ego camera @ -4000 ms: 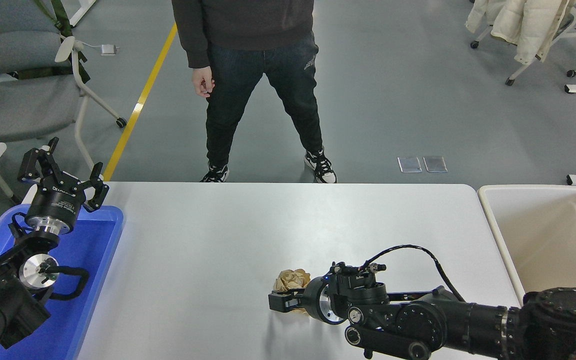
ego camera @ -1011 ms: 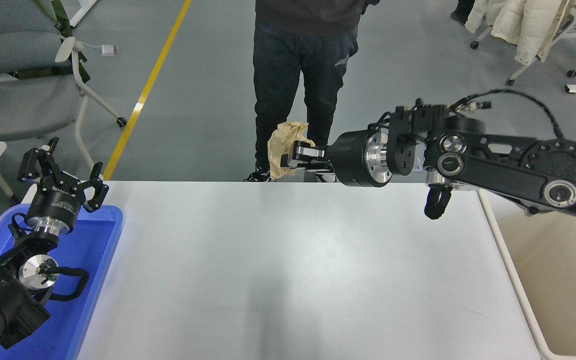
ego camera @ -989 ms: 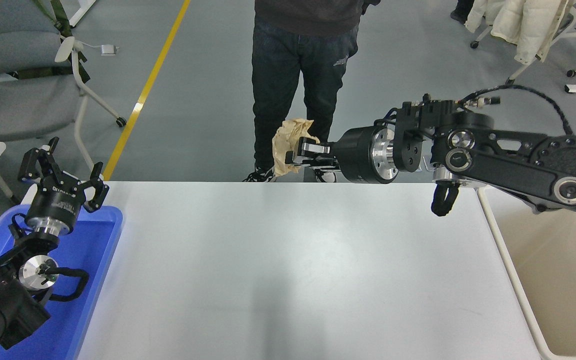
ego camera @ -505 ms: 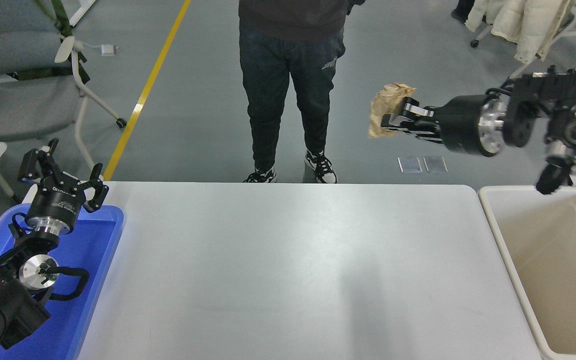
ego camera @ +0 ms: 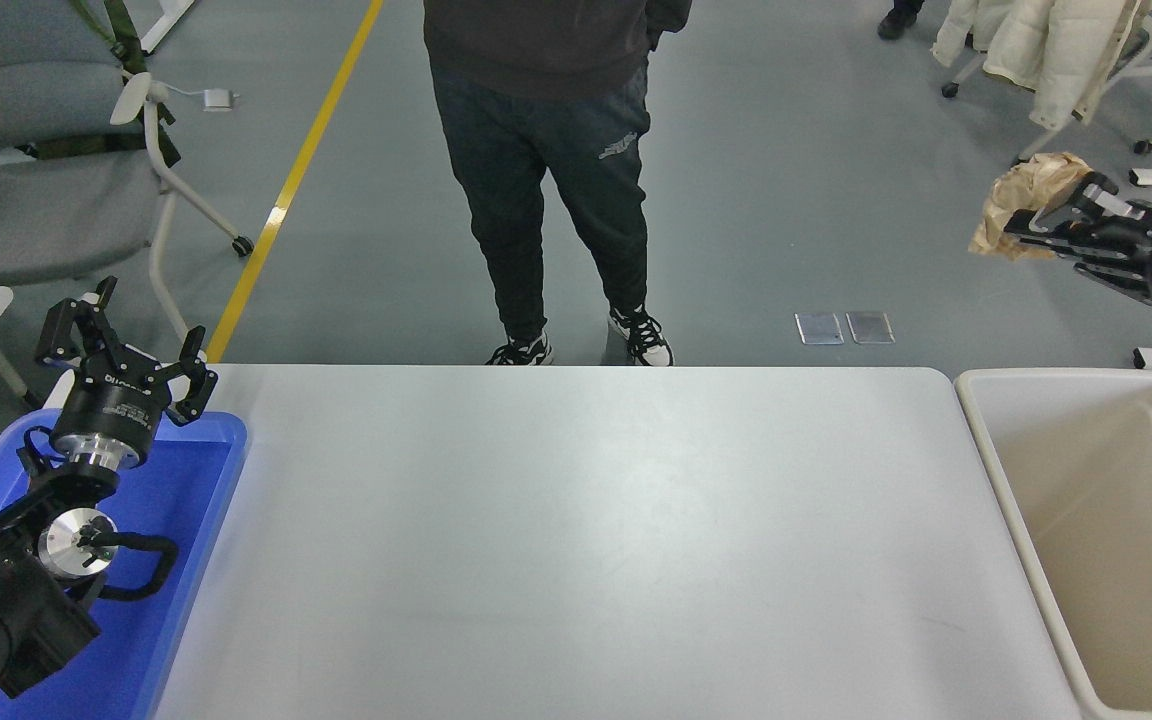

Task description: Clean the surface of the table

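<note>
The right gripper [ego camera: 1026,222] comes in from the edge at about 3 o'clock, high above the floor beyond the desk, its jaws closed on a crumpled wad of brown paper [ego camera: 1026,200]. The wad sticks out to the left of the fingers and looks loosely bunched, so the grip seems to bite on only part of it.

The desk [ego camera: 586,520] fills the middle of the view, white and bare of litter as far as can be seen. The beige bin [ego camera: 996,470] stands at its 3 o'clock end, just beside the edge, and it looks empty in the part that shows.

The chief risk, as I judge it, is a release in the wrong place. The wad appears to hang beyond the bin's far rim at roughly 1 o'clock from the desk's centre, so opening the jaws here could send it to the floor. Light paper may also cling to a finger or drift as it falls, and a partial hold could let it slip free mid-swing.

A person [ego camera: 546,170] stands at 12 o'clock, close to the desk's far edge; a wide sweep of the arm could pass near them.

The left gripper [ego camera: 126,350] is parked at 9 o'clock over the blue tray [ego camera: 206,480], jaws spread wide and holding nothing
</note>
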Controlling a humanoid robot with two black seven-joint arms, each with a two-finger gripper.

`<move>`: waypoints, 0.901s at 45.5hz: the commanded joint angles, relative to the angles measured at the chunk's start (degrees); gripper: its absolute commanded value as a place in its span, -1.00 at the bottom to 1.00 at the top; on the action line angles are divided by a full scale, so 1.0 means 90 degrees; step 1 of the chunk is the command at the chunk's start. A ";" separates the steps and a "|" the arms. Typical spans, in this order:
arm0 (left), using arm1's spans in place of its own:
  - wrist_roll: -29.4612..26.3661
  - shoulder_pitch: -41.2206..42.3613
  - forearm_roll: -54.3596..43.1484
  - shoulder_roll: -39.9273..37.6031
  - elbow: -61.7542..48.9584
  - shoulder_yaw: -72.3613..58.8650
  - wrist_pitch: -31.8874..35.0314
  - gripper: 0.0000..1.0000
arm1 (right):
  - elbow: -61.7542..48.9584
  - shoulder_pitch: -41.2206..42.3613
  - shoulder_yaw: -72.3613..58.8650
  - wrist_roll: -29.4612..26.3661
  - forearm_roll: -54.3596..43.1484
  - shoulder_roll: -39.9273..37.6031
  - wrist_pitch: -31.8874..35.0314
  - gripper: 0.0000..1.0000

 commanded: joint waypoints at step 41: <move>0.0000 0.0000 0.0000 0.0000 0.0004 0.0000 -0.0007 1.00 | -0.5166 -0.2661 -0.0103 0.1613 0.0460 0.1479 -0.0043 -1.00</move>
